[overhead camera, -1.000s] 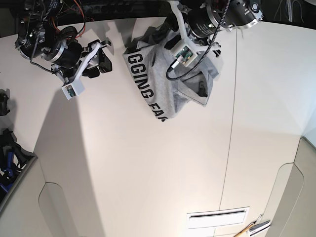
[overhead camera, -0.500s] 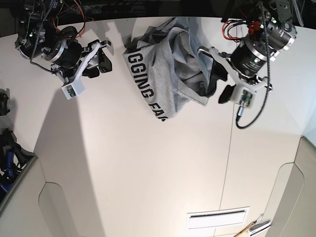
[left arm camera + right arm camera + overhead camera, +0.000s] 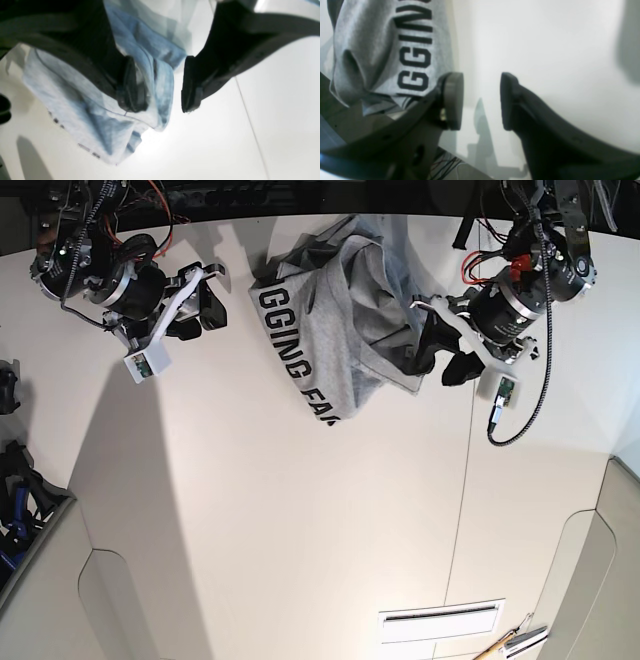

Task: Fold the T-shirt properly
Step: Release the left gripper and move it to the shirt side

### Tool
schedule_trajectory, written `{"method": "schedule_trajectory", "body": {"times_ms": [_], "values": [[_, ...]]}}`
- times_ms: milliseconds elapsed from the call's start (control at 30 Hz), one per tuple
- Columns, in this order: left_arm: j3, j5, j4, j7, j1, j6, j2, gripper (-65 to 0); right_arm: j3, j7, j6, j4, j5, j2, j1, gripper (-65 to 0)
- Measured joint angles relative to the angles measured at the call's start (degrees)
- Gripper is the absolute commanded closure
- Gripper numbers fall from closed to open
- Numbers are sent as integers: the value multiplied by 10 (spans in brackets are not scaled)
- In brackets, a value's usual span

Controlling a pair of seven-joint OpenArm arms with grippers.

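Note:
The grey T-shirt (image 3: 335, 320) lies crumpled at the far middle of the white table (image 3: 300, 510), black lettering showing along its left side. My left gripper (image 3: 440, 360) is at the shirt's right edge, open. In the left wrist view the left gripper (image 3: 160, 87) straddles a hanging fold of the T-shirt (image 3: 160, 75), with cloth against one fingertip (image 3: 132, 85). My right gripper (image 3: 205, 310) hovers left of the shirt, apart from it. In the right wrist view the right gripper (image 3: 481, 100) is open and holds nothing, with the lettered T-shirt (image 3: 382, 50) beside it.
A seam (image 3: 468, 440) runs down the table on the right. A white slotted plate (image 3: 440, 620) and some tools (image 3: 515, 642) lie at the near edge. Dark gear (image 3: 15, 480) sits off the left edge.
My left arm swung from above the shirt out to the right, then came back in to the shirt's right edge, and its jaws opened wider. The right arm stayed still.

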Motion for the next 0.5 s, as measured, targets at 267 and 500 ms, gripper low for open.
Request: {"method": "schedule_trajectory", "body": {"times_ms": [267,500], "values": [[0,-30,-33,2,-5,0,2,-277,0,0,0,0,0,0,0,-242],[0,30,-33,14,-10,0,1,0,0,0,0,0,0,0,0,-242]]}}
